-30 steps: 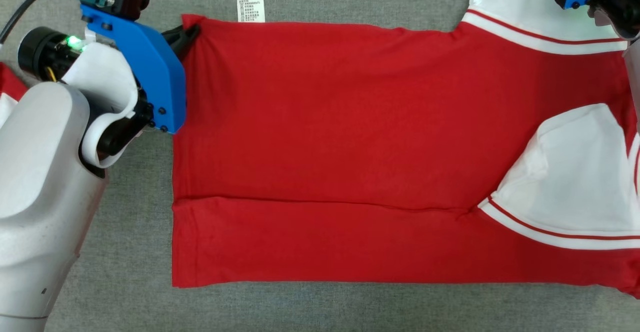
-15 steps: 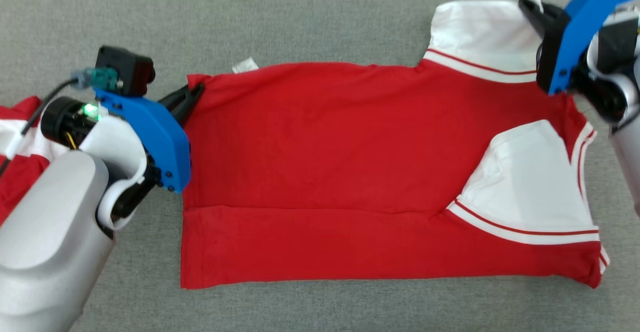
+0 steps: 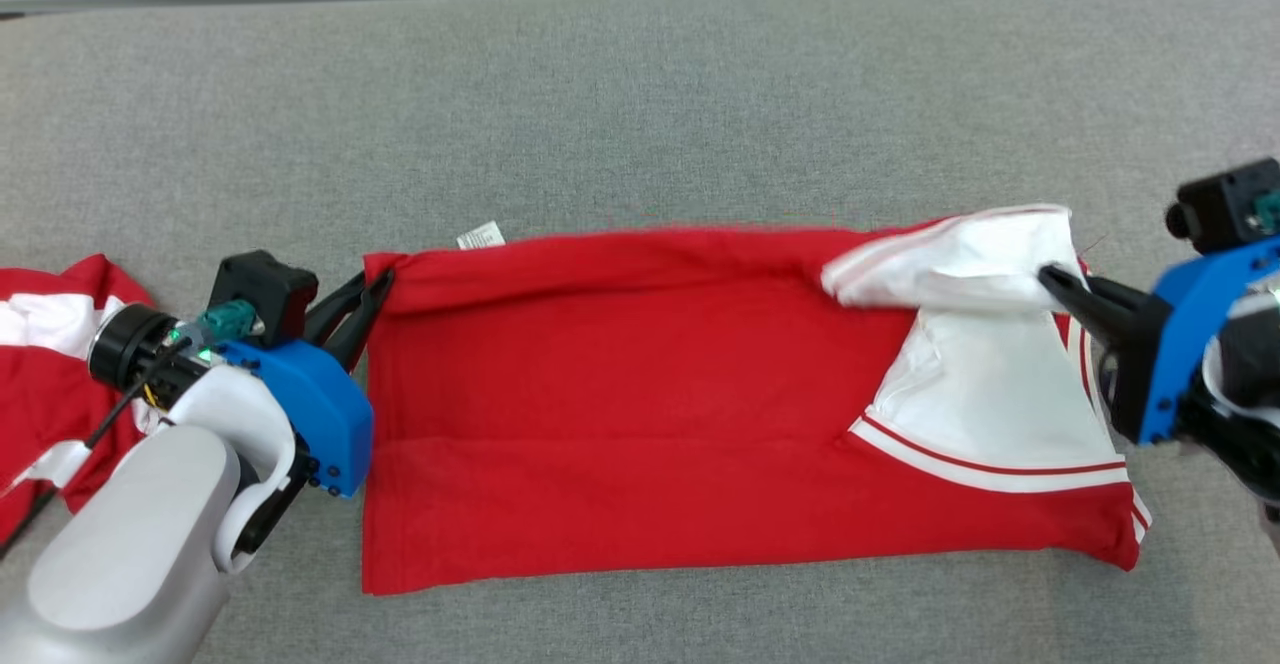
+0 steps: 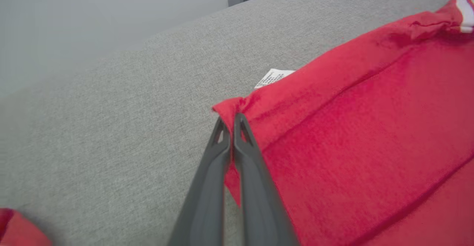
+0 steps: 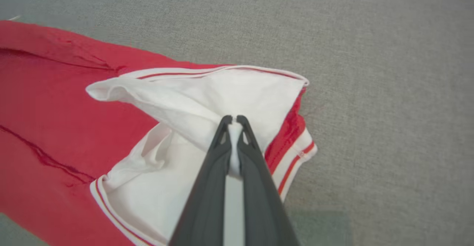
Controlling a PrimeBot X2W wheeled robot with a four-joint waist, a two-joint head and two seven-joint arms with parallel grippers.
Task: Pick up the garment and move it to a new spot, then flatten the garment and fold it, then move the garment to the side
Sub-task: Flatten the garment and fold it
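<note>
Grey surface [image 3: 640, 94]; left fingers [image 3: 355, 306] clamp garment [image 3: 620, 394] corner, right fingers [image 3: 1090, 299] clamp white sleeve [image 3: 960, 264], both reaching inward, low.

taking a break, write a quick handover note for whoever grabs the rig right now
Left pincer: shut on the far left corner of the red garment, beside the care label.
Right pincer: shut on the white sleeve at the far right end.
Garment: spread lengthwise on the grey table, far edge apparently lifted between the two grips. A second red and white garment lies at the left.
Done: laid out flat, near sleeve tucked onto the body.
Left: bring the far edge over to finish the fold, then move it aside.
</note>
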